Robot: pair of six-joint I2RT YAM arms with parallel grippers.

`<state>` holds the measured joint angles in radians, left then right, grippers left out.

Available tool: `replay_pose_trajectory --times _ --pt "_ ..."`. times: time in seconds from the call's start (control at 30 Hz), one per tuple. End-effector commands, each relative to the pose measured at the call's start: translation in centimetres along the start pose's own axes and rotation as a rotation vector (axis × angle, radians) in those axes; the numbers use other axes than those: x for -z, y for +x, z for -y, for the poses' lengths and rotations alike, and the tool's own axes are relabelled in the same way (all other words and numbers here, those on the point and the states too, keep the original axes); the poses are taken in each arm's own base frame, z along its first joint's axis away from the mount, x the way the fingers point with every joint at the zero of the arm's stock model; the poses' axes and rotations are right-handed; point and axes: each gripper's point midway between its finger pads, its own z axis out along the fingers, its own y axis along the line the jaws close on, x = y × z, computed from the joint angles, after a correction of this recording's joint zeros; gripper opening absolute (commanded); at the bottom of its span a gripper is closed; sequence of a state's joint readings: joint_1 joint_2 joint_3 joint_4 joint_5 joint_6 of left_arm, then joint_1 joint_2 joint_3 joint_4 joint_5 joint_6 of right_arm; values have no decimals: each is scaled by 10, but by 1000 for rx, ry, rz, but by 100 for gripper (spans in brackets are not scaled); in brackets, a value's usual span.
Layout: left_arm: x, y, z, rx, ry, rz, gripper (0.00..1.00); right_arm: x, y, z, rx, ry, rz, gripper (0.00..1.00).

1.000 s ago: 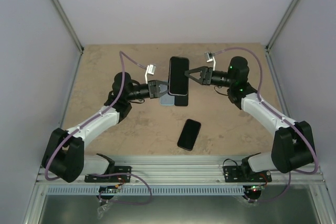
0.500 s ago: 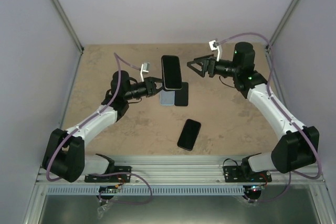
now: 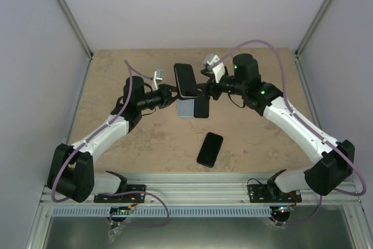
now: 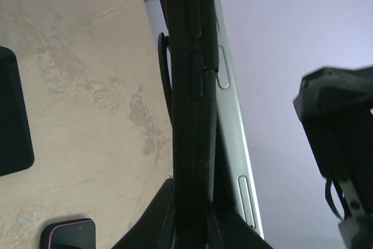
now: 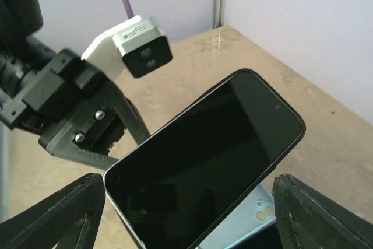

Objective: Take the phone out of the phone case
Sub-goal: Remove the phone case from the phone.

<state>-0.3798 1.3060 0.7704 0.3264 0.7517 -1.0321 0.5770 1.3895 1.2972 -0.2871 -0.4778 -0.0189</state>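
A black phone [image 3: 186, 80] in its dark phone case [image 4: 191, 86] is held on edge above the table, with my left gripper [image 3: 171, 93] shut on its lower end. In the left wrist view the phone's silver side [image 4: 231, 121] shows beside the case's black side. My right gripper [image 3: 204, 88] is open right next to the phone, on its right. In the right wrist view the phone's dark screen [image 5: 204, 155] fills the space between the spread fingers [image 5: 64, 217], and neither finger touches it. My left gripper [image 5: 76, 115] holds the phone's lower end there.
A light blue empty case [image 3: 185, 109] and a black phone [image 3: 201, 108] lie on the table under the held phone. Another black phone [image 3: 210, 149] lies nearer the bases. Grey walls stand on both sides and at the back.
My right gripper let go of the phone, opened and drew back to the right, then came in close beside it again. The left gripper carried the phone slightly left.
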Motion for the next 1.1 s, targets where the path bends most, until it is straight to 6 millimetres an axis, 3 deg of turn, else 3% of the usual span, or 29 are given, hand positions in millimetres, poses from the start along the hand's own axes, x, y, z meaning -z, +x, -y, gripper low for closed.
replay_pose_trajectory --times 0.0,0.53,0.77,1.07 --pt "3 -23 17 -23 -1 66 0 -7 -3 2 213 130 -47 79" --pt "-1 -25 12 39 -8 61 0 -39 14 -28 435 205 -118 67" --pt "-1 -25 12 48 -6 60 0 -47 18 -28 487 262 -132 60" --pt "-1 -24 11 51 -7 60 0 -55 32 -35 526 251 -162 60"
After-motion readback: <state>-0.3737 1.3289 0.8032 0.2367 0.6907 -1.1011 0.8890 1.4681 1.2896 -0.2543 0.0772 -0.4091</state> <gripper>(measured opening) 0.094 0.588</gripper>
